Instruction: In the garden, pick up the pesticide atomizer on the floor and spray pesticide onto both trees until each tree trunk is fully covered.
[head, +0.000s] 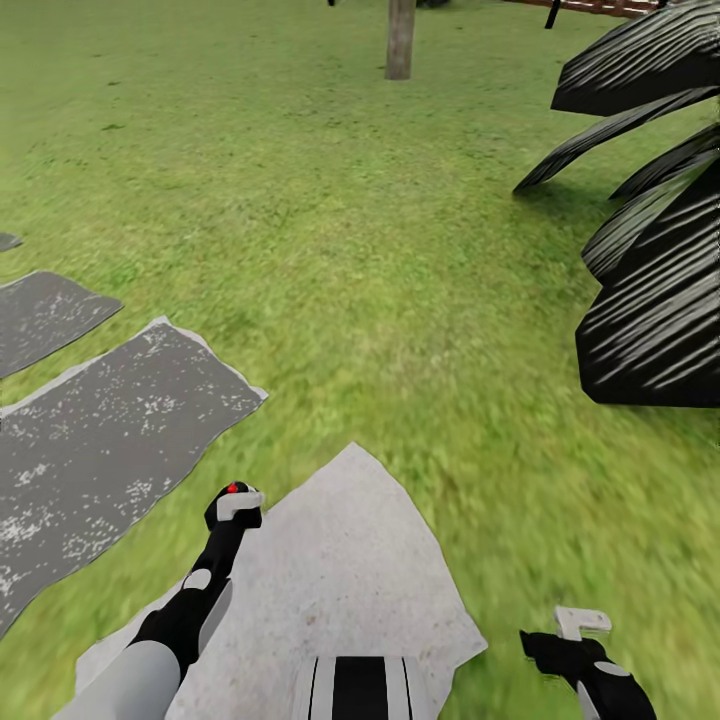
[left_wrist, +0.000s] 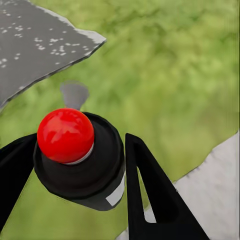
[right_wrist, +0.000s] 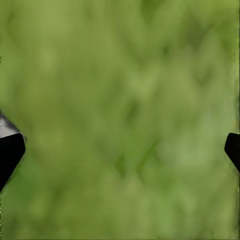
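Note:
My left gripper (head: 235, 500) is shut on the pesticide atomizer (head: 232, 489), a small black body with a red knob on top. The left wrist view shows that atomizer (left_wrist: 75, 150) close up, squeezed between two black fingers (left_wrist: 150, 195). It hangs above grass beside a pale stone slab (head: 340, 570) on the garden lawn (head: 350, 220). One grey-brown tree trunk (head: 400, 38) stands far ahead at the top of the head view. At the lower right my right gripper (head: 572, 632) is open over grass, its fingertips (right_wrist: 10, 152) spread wide with nothing between them.
Dark grey stepping stones (head: 110, 420) lie on the left. A low plant with broad black leaves (head: 655, 260) crowds the right side. A strip of wooden fence (head: 600, 6) shows at the top right. Open grass stretches from here to the trunk.

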